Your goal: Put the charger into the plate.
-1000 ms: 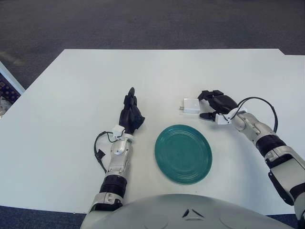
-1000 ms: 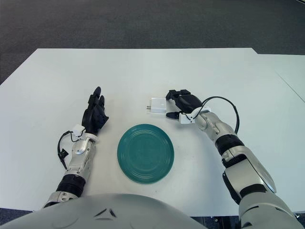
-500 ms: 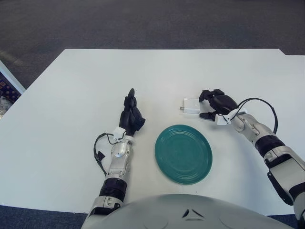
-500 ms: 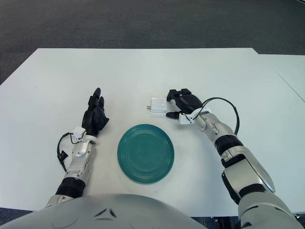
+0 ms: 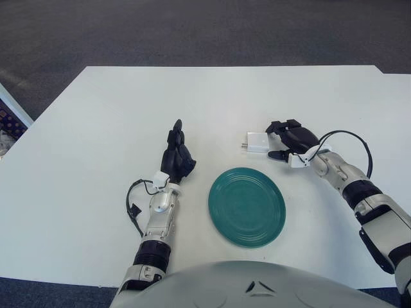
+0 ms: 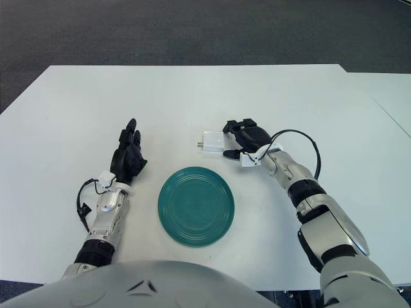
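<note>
Our right hand (image 5: 292, 140) had its fingers spread around nothing, having crept left until they nearly touched the charger (image 5: 257, 142), which had not moved from just beyond the plate (image 5: 247, 206). Our left hand (image 5: 177, 156) lay idle, fingers extended.

Table (image 5: 96, 128) had a smooth matt white top; floor beyond (image 5: 192, 32) looked like rough dark carpet. Plate (image 5: 247, 206) was teal with a slightly glossy glazed look and faint concentric rings, charger (image 5: 258, 142) smooth matt white plastic. Both hands, left hand (image 5: 177, 156) and right hand (image 5: 292, 139), were matt black plastic, forearms silver-grey with a dull metal sheen.
</note>
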Tool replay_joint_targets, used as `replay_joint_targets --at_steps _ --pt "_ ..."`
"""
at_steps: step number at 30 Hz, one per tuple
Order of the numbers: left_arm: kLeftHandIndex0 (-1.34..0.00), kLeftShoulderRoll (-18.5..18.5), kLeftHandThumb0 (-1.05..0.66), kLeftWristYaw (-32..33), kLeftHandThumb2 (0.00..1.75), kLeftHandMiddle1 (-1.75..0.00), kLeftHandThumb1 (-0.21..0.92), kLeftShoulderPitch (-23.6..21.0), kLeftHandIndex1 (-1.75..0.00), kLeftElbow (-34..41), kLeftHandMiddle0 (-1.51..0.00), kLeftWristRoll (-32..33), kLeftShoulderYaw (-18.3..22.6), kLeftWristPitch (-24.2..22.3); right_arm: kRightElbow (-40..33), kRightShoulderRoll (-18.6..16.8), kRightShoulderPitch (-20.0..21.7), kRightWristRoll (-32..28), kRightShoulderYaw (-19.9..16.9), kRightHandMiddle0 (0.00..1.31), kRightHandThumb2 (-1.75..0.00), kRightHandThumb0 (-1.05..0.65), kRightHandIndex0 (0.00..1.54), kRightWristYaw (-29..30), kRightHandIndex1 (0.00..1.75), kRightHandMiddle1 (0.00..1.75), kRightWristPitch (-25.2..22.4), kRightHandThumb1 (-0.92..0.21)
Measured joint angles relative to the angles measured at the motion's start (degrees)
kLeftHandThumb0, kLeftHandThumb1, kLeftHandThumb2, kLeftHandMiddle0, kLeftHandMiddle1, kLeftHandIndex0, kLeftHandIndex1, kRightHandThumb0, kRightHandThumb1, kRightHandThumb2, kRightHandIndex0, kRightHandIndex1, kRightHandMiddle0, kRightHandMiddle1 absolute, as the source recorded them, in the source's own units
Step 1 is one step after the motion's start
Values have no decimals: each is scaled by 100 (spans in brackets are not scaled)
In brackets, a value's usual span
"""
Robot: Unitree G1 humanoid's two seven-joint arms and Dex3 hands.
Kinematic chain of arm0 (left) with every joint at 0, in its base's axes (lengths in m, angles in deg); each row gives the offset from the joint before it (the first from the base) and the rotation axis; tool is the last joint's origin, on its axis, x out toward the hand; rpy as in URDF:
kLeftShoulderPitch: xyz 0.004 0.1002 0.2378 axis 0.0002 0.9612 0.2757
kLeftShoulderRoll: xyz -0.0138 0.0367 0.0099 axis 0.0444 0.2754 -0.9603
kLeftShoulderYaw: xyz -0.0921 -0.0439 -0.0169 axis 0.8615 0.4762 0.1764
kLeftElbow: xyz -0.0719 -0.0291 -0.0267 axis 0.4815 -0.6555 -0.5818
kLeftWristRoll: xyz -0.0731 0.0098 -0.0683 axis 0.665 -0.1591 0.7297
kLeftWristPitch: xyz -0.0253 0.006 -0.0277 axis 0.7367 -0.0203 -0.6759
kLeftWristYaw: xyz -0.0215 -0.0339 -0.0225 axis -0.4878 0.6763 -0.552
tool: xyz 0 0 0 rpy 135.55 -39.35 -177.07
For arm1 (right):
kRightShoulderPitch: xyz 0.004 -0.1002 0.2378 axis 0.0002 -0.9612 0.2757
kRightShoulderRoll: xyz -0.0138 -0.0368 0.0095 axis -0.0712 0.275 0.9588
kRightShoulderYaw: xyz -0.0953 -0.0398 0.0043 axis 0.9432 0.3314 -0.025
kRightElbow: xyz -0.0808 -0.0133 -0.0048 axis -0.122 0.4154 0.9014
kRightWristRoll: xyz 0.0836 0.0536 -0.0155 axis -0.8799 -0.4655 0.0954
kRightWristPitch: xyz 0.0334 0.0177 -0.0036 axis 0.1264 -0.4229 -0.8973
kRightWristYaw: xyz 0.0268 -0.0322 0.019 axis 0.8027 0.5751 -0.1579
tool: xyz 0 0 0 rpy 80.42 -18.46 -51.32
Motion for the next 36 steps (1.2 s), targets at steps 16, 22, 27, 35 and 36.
replay_joint_targets --at_steps 16,22,27,35,36 --pt "0 4 -94 -85 103 0 92 16 -20 23 0 56 6 -1 205 -77 455 109 245 0 -77 -105 0 -652 0 0 -540 -92" --pt "0 4 -93 -90 104 0 92 18 -21 39 0 59 4 -10 172 -83 508 116 276 0 -73 -105 0 -722 0 0 -604 -92" --pt "0 4 -93 -112 104 0 92 19 -22 40 -1 62 4 -5 125 -105 586 115 281 0 -69 -105 0 -991 0 0 -703 -92" --pt "0 3 -93 -142 103 0 92 20 -22 40 0 75 11 -2 -217 -103 607 110 277 0 -67 -105 0 -1527 0 0 -937 -92" --pt "0 4 -93 -144 103 0 92 20 -22 40 0 79 12 -3 -300 -95 600 111 274 0 -67 -105 0 -1609 0 0 -980 -92"
